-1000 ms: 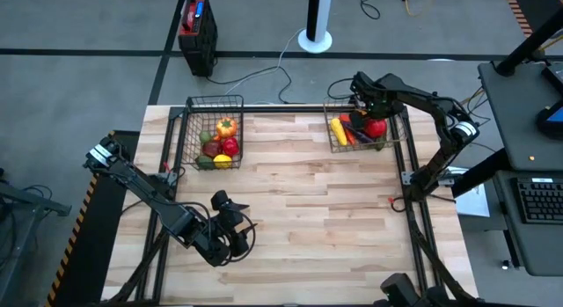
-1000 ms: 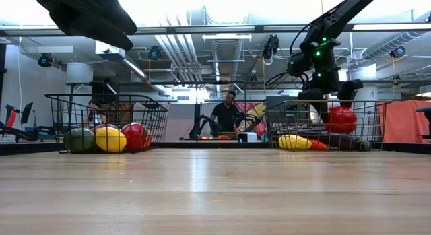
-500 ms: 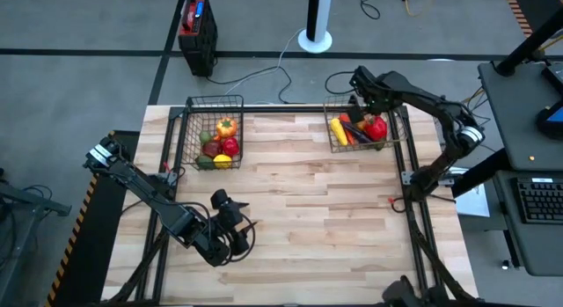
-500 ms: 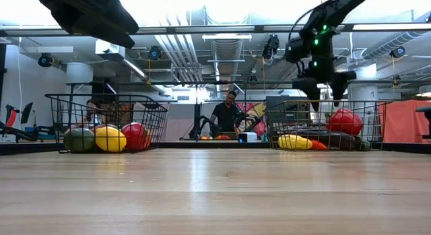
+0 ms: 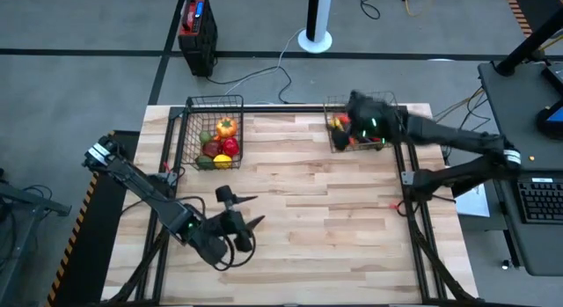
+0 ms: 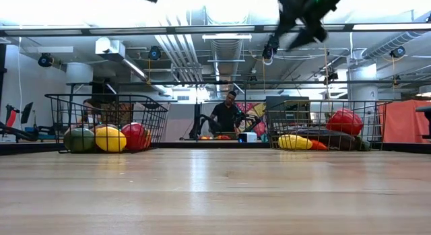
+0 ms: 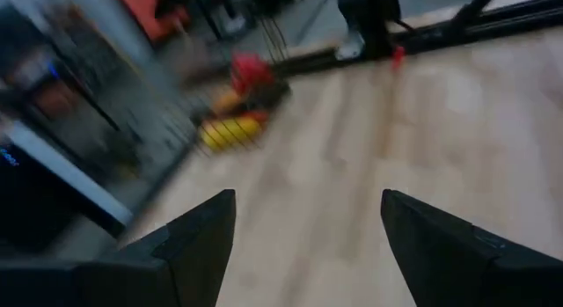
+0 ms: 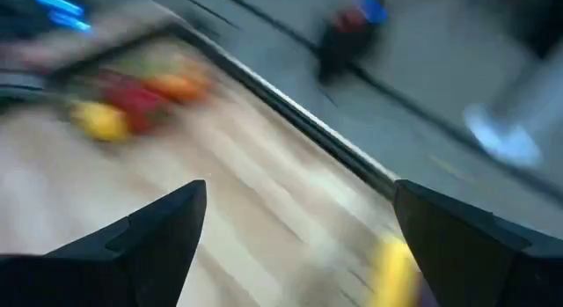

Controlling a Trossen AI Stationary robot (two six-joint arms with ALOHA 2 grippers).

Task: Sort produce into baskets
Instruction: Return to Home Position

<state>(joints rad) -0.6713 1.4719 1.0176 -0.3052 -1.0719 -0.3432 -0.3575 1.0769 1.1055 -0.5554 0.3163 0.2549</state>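
High view: two wire baskets stand along the far edge of the counter (image 5: pixel 299 210), one by the far-left corner and one by the far-right corner. That leaves the middle boards free for the arms.
Left basket (image 5: pixel 215 99): holds an orange-yellow pepper (image 5: pixel 226 127), a red apple (image 5: pixel 230 147), a lemon (image 5: pixel 222 161) and a green piece (image 5: pixel 204 136). The mesh walls keep the round pieces from rolling off.
Right basket (image 6: pixel 303 117): holds a red pepper (image 6: pixel 341 120) and a yellow corn cob (image 6: pixel 295 142). The other pieces are too hidden by mesh to name.
Loose produce: none shows on the bare boards.
Left end effector (image 7: pixel 308 197): over the left half of the counter, closer to the near edge and well apart from both baskets. Its fingers are spread wide with only boards between them.
Right end effector (image 8: pixel 299 188): high above the right basket, well clear of its rim in the low view. Its fingers are wide and empty.
Step in hand: probably lining up the right arm for a piece in its basket.
Risk: the right arm's path crosses over its basket, so a low sweep could clip the rim and shift it.
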